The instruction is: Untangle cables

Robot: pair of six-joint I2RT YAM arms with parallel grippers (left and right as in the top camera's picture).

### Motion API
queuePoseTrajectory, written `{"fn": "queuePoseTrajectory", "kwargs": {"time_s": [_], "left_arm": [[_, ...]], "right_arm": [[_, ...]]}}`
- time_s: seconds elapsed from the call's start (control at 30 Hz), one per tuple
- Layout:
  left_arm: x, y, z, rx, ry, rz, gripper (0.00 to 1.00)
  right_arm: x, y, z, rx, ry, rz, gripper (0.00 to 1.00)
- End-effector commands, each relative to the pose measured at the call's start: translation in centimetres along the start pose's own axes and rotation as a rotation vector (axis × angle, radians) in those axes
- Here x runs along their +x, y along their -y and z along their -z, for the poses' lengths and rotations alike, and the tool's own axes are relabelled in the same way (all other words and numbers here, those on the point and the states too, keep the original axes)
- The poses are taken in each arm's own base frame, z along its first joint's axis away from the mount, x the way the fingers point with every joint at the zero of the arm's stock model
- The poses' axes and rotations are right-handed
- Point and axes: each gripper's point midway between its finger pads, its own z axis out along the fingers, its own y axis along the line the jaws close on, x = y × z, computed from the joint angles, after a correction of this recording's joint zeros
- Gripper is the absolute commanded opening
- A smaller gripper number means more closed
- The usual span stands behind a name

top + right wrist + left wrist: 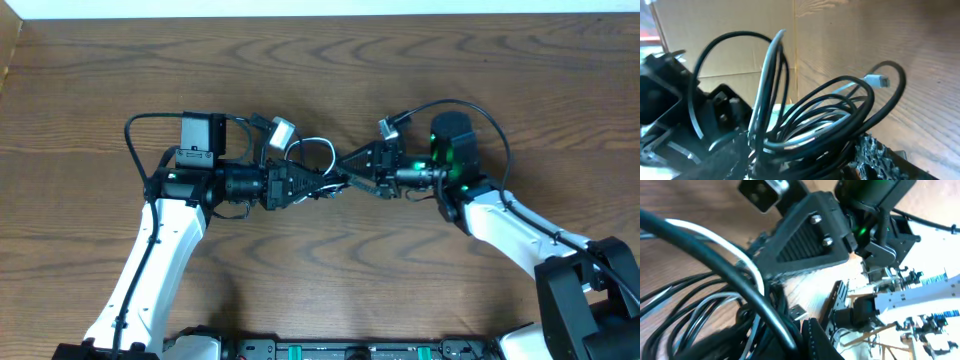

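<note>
The cables [312, 141] hang bunched over the middle of the surface [90, 70]. The left end effector [318, 186] is clamped on them. The right end effector [352, 170] stands spread around the coils. There is one black cable [740, 34], one white cable [767, 75] and two end effectors.

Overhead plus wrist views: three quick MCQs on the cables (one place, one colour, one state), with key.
1. Where are the cables?
A) at the far-left edge
B) middle of the table, between the left arm and right arm
C) beside the arm bases

2. Their colours?
A) red and blue
B) all yellow
C) black and white

3. Their state?
A) looped together in a tangle
B) laid straight and apart
C) wound on a spool

Key:
1 B, overhead shows the bundle where the arms meet.
2 C, both wrist views show black strands with white ones.
3 A, loops cross and overlap in the right wrist view.
</note>
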Motion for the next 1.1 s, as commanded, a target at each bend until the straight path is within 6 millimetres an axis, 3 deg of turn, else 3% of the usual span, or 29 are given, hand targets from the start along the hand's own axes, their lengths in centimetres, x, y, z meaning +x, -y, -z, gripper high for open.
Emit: {"fn": "queuePoseTrajectory", "kwargs": {"time_s": [0.0,0.13,0.2,0.4,0.5,0.57,0.7,0.9,1.07], "left_arm": [[1.2,1.6,-0.8,0.081,-0.039,-0.100,0.07],[1.2,1.5,-0.8,0.069,-0.041,-0.103,0.07],[1.2,0.8,-0.9,0.031,-0.046,-0.102,0.07],[1.3,-0.5,-0.9,-0.047,-0.056,-0.087,0.07],[1.5,-2.9,-0.6,-0.187,-0.064,-0.017,0.07],[1.6,-5.9,0.3,-0.369,-0.054,0.092,0.08],[1.7,-8.2,1.3,-0.516,-0.030,0.188,0.08],[2.3,-11.5,2.6,-0.697,-0.002,0.339,0.08],[3.7,-13.8,1.5,-0.705,-0.060,0.404,0.08]], "right_arm": [[0.4,0.0,-1.3,0.022,0.014,0.000,0.48],[0.4,0.1,-1.5,0.028,0.021,0.010,0.08],[0.4,0.1,-1.5,0.028,0.021,0.010,0.01],[0.4,0.5,-1.5,0.042,0.020,0.053,0.01],[0.4,1.5,-1.4,0.080,0.029,0.054,0.01],[0.3,3.4,-1.2,0.156,0.054,0.045,0.01],[0.1,5.3,-0.8,0.239,0.084,0.024,0.01],[0.1,5.3,-0.8,0.241,0.080,0.046,0.01],[-0.1,6.3,-0.6,0.291,0.108,0.048,0.01]]}}
